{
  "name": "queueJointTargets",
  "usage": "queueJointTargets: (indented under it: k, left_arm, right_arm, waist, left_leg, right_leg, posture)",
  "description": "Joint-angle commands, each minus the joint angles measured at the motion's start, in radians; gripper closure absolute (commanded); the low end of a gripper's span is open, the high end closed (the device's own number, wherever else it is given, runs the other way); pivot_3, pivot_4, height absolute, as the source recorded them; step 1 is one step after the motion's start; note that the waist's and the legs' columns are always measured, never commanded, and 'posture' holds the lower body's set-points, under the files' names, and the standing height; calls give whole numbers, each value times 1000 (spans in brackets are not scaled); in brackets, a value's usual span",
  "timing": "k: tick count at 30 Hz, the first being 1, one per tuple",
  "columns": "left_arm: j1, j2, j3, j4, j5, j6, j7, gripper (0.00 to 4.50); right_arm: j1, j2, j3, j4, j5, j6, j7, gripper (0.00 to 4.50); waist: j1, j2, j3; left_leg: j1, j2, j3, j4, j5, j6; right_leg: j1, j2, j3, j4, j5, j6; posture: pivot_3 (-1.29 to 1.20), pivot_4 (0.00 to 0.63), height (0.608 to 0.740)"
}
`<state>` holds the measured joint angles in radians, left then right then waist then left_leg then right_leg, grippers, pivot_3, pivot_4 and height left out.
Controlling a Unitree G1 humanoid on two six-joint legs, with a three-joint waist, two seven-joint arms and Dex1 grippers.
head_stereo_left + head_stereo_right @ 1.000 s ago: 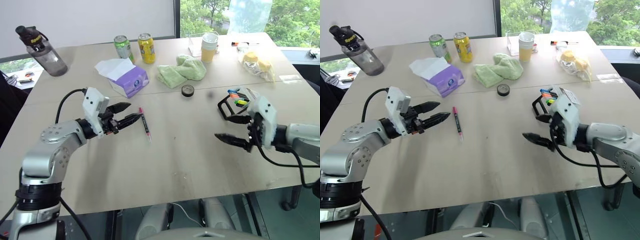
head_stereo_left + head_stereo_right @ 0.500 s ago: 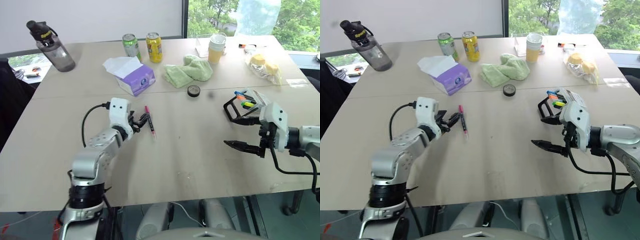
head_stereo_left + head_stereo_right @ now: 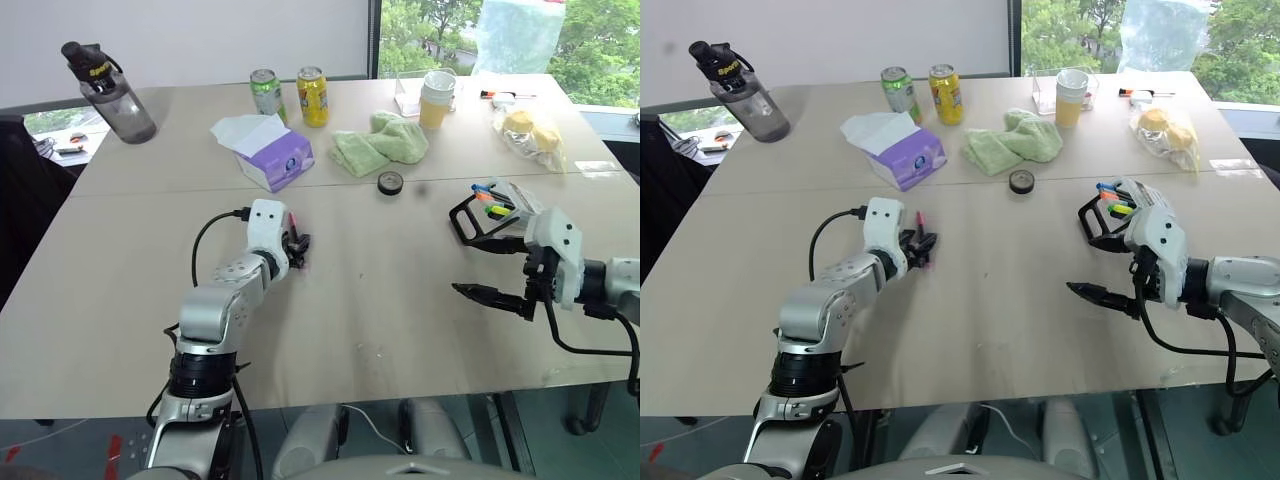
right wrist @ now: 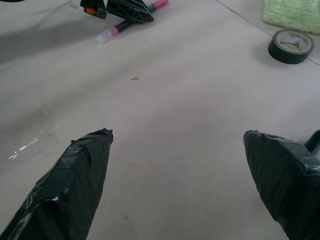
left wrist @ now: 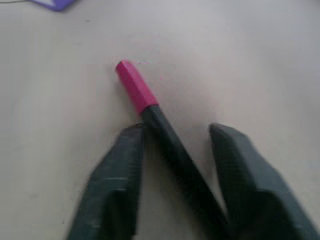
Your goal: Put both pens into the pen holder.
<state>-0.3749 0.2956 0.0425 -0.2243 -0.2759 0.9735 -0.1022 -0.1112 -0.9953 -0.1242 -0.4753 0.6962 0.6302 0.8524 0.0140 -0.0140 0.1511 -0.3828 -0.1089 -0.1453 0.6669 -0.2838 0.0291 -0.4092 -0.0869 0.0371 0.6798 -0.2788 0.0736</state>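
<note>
**Barely begun: first pen being gripped, holder still without either task pen**

Nearest the robot, the right gripper (image 3: 1108, 270) is held just above the table (image 3: 380, 330), its two black fingers spread wide with nothing between them, as the right wrist view confirms. Just behind it stands the pen holder (image 3: 485, 212), a small clear box on a black looped frame, with orange, green and blue markers (image 3: 487, 199) sticking out of it; neither task pen can be made out inside.

On the left side, the left gripper (image 3: 298, 247) is lowered onto the pink-capped pen (image 5: 150, 112), which lies flat on the table. In the left wrist view the jaws are seen narrowed around the pen's barrel, one finger touching it and a small gap left at the other, so a firm clamp is not yet shown. The pen is judged not yet lifted.

The blue-capped pen cannot be picked out with any certainty.

Farther back lie a black tape roll (image 3: 390, 183), a purple tissue box (image 3: 275, 160), a green cloth (image 3: 380, 143), two drink cans (image 3: 290, 93) and a water bottle (image 3: 110, 90), none involved in the task.

Both placements are judged still outstanding: the grip must be completed, the pen carried across to the holder, then the second pen found.
</note>
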Motion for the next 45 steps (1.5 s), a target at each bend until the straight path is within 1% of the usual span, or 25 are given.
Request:
queueJointTargets:
  k: [1,2,8,12,15,17,19,21,24,26,27,29,31,36,38,42,43,45]
  left_arm:
    - [34,-10,-18,10,7,53,-3,4279]
    - [33,-12,-18,9,9,56,-3,4420]
    - [36,-9,-16,-8,23,60,-9,4420]
    - [38,-4,1,-15,16,20,-35,4420]
    - [30,-5,18,-38,-29,-58,-113,4420]
    - [15,-3,29,-40,-54,-175,-195,4420]
    - [-6,-38,75,-43,-118,-242,-250,4420]
    - [-34,-94,138,-49,-218,-280,-284,4420]
    - [-88,-159,206,-56,-350,-301,-302,4420]
    - [-111,-180,224,-75,-450,-296,-346,4420]
    - [-117,-184,225,-80,-487,-290,-365,4420]
    - [-110,-169,199,-99,-546,-269,-424,4420]
    - [-104,-153,175,-113,-588,-257,-469,4420]
    - [-109,-112,130,-119,-648,-239,-535,4420]
    - [-112,-101,115,-115,-649,-245,-545,4420]
    - [-112,-94,90,-113,-655,-257,-561,4420]
    - [-112,-96,87,-110,-654,-261,-561,4493]
    - [-112,-100,81,-105,-647,-270,-559,4500]
  right_arm:
    - [-14,6,-20,-31,-10,3,1,47]
    - [-17,8,-18,-29,-12,4,2,47]
    - [-22,15,-18,-27,-20,9,10,47]
    - [-23,22,-22,-29,-20,14,16,47]
    - [-29,37,-23,-29,-20,6,20,47]
    - [-51,68,-26,-39,11,-2,25,47]
    - [-80,101,-29,-43,43,3,17,47]
    - [-123,146,-33,-43,90,43,-18,47]
    - [-216,235,-36,-37,199,149,-143,47]
    - [-298,309,-27,-30,283,237,-268,47]
    - [-338,348,-30,-16,330,275,-333,47]
    - [-448,453,-62,69,504,342,-539,47]
    - [-523,512,-88,135,629,380,-676,47]
    - [-625,566,-104,231,859,389,-868,47]
    - [-645,568,-93,246,910,390,-918,47]
    - [-664,575,-38,254,961,401,-1012,47]
    - [-667,575,-25,251,969,403,-1022,293]
    - [-668,572,-9,243,981,402,-1031,764]
  waist:
    - [2,0,0]
    - [2,0,0]
    - [1,0,0]
    - [1,0,0]
    - [1,0,0]
    - [3,-1,0]
    - [2,-2,1]
    - [2,-3,1]
    - [-1,-3,2]
    - [-4,-3,2]
    - [-7,-3,2]
    - [-12,-3,2]
    - [-19,-3,2]
    - [-24,-3,2]
    - [-29,-3,1]
    - [-36,-2,1]
    - [-36,-2,1]
    - [-36,-2,1]
  left_leg:
    - [0,0,0,0,0,0]
    - [0,0,0,0,0,0]
    - [0,0,0,0,0,0]
    - [0,0,0,0,0,0]
    - [-1,0,0,0,0,0]
    - [-1,0,0,0,0,0]
    - [-1,0,-1,1,0,0]
    - [-2,0,-1,1,0,0]
    - [-2,0,-2,2,0,0]
    - [-2,0,-2,1,0,0]
    - [-2,0,-2,1,0,0]
    - [-2,0,-2,1,0,0]
    - [-2,0,-2,1,0,0]
    - [-4,-1,-4,1,0,0]
    - [-4,-1,-4,1,0,0]
    - [-4,-1,-3,1,0,0]
    - [-3,-1,-3,1,0,0]
    - [-4,-1,-3,1,0,0]
  right_leg:
    - [0,0,0,0,0,0]
    - [0,0,0,0,0,0]
    - [0,0,0,0,0,0]
    - [0,0,0,0,0,0]
    - [0,0,0,0,0,0]
    - [0,0,-1,-1,0,0]
    - [0,0,-1,-1,0,0]
    - [0,-1,-3,-1,0,0]
    - [0,-1,-4,-1,0,0]
    - [0,0,-4,-1,0,0]
    - [-1,0,-3,-1,0,0]
    - [-1,0,-3,0,0,0]
    - [-1,0,-3,0,1,-1]
    - [-2,-1,-6,-2,1,-1]
    - [-2,-1,-5,-1,1,-1]
    - [-2,-1,-5,-1,1,-1]
    - [-2,-1,-4,-1,1,-1]
    - [-2,-1,-5,-1,1,-1]
  posture:
    - [0,150,740]
    - [0,150,740]
    - [0,150,740]
    - [0,150,740]
    - [0,150,740]
    - [0,150,740]
    - [0,150,740]
    - [0,150,740]
    - [0,150,740]
    - [0,150,740]
    - [0,150,740]
    - [0,150,740]
    - [0,150,740]
    - [0,150,740]
    - [0,150,740]
    - [0,150,740]
    - [0,150,740]
    - [0,150,740]
